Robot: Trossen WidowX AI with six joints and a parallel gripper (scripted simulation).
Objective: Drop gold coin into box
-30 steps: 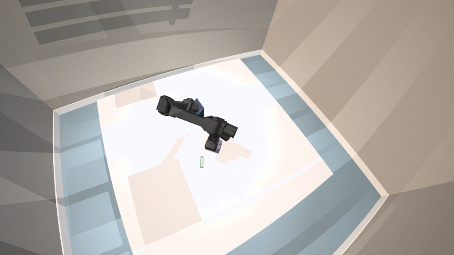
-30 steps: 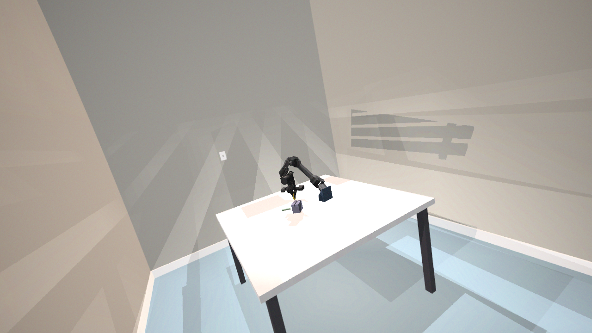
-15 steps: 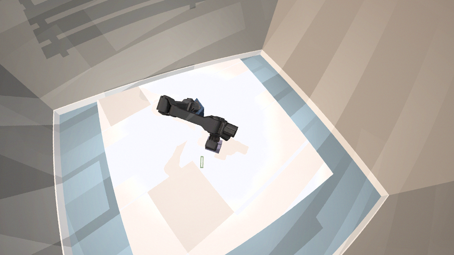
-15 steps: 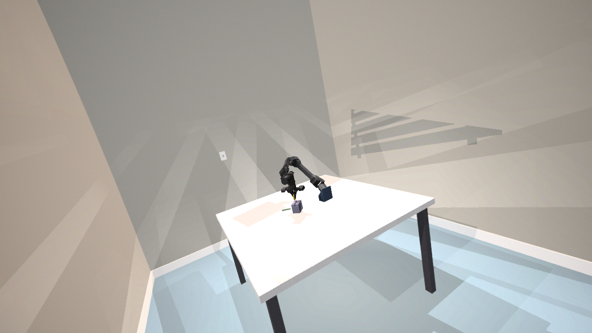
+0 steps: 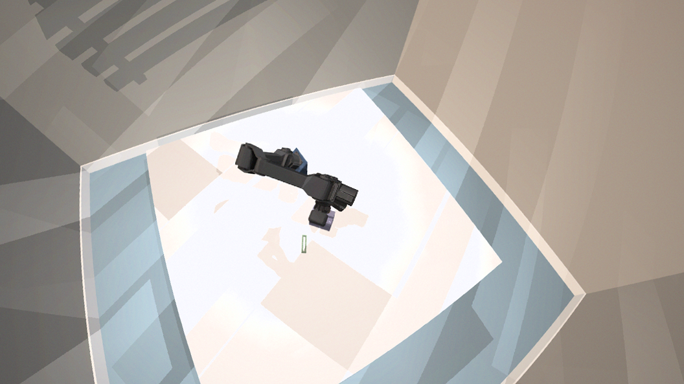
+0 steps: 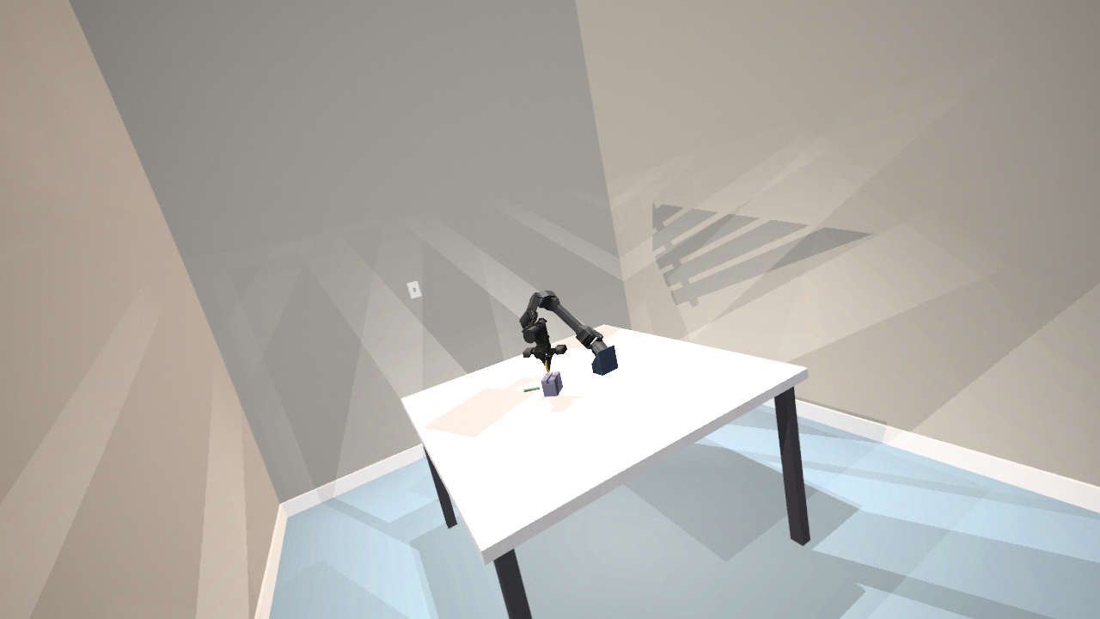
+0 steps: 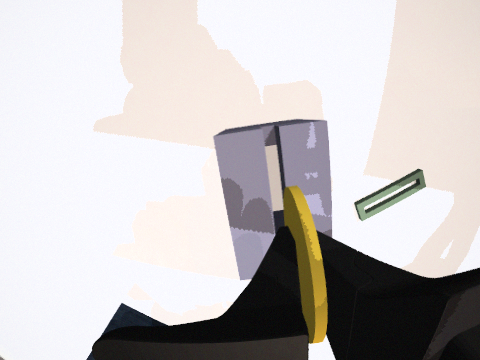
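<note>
The gold coin [image 7: 311, 270] [image 6: 546, 366] is held on edge between the fingertips of my gripper [image 7: 291, 234], which is shut on it. The grey box [image 7: 305, 165] [image 6: 551, 383] [image 5: 328, 223] stands below the coin, its slot running up the wrist view. In the wrist view the coin's far end overlaps the lid just right of the slot, and the coin leans a little relative to it. In the exterior view the coin is above the box's rear edge; whether it touches the lid I cannot tell. The green holder [image 7: 364, 211] [image 5: 303, 243] [image 6: 531, 389] is empty.
The dark blue arm base [image 6: 605, 361] [image 5: 299, 159] [image 7: 125, 320] stands on the white table [image 6: 653, 407], beyond the box from the holder. The holder lies close beside the box. The black arm [image 5: 283, 173] [image 6: 569, 317] arches from its base to above the box.
</note>
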